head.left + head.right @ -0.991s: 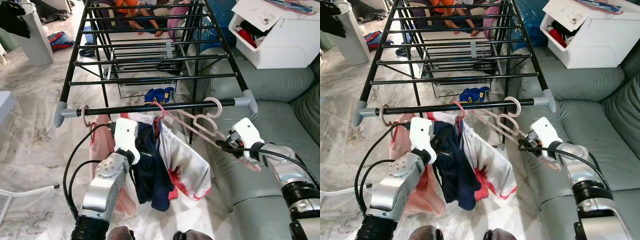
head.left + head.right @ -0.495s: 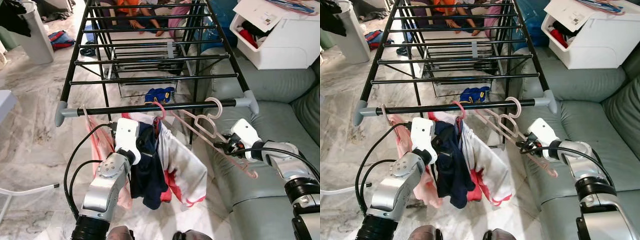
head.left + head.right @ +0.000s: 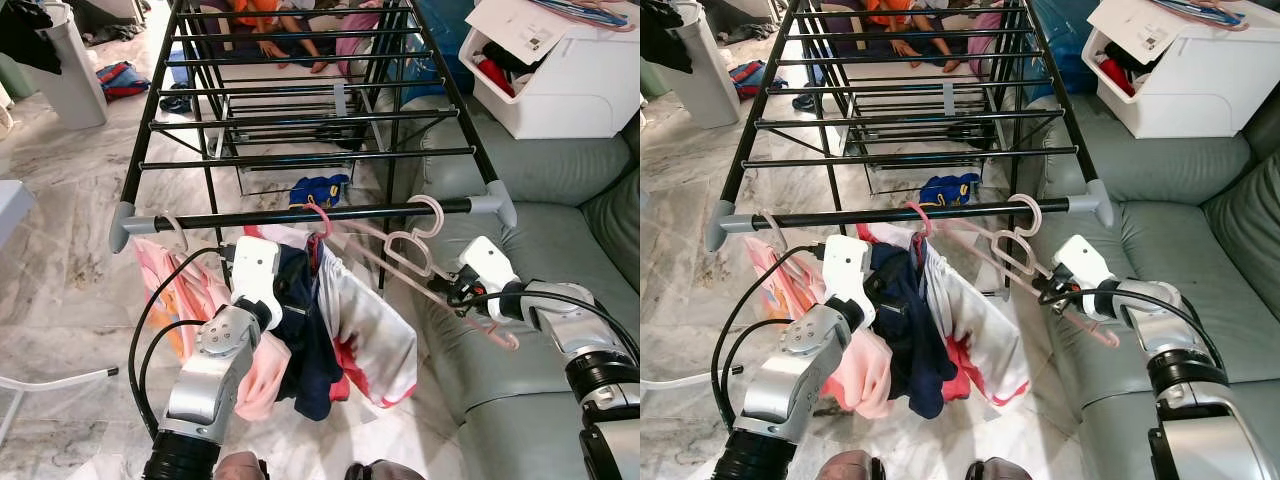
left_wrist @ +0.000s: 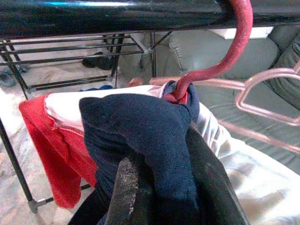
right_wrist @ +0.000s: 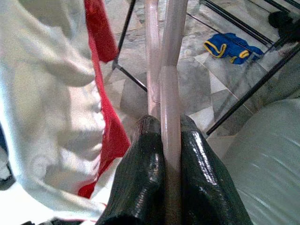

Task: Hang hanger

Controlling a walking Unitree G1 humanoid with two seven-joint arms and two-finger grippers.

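Marble-tiled living-room floor [image 3: 70,260] with a grey-green leather sofa [image 3: 560,180] along the robot's right; a black metal drying rack with grey corner caps [image 3: 300,215] stands between them. Item one: pale pink plastic hanger, empty [image 3: 420,250], its hook looped over the rack's nearest rail close to the right-hand corner cap, its body slanting down and to the right towards the sofa. Right gripper [image 5: 163,154], black fingers [image 5: 140,178] clamped on the hanger's upper arm, which runs between them in the right wrist view. Item two: red-pink hanger [image 4: 229,51] hooked on the same rail near its middle, carrying a navy blue garment [image 3: 305,330] layered with a white garment with red trim [image 3: 370,330]. Left gripper [image 4: 154,187] closed on the navy cloth just below that hook, fabric bunched over the fingers. Item three: light pink patterned garment [image 3: 190,300] hanging at the rail's left end. Beneath the rack, a blue and yellow cloth [image 3: 318,188] on the floor. Beyond the sofa, a white open storage box [image 3: 550,75]; far left, a white bin [image 3: 65,70].
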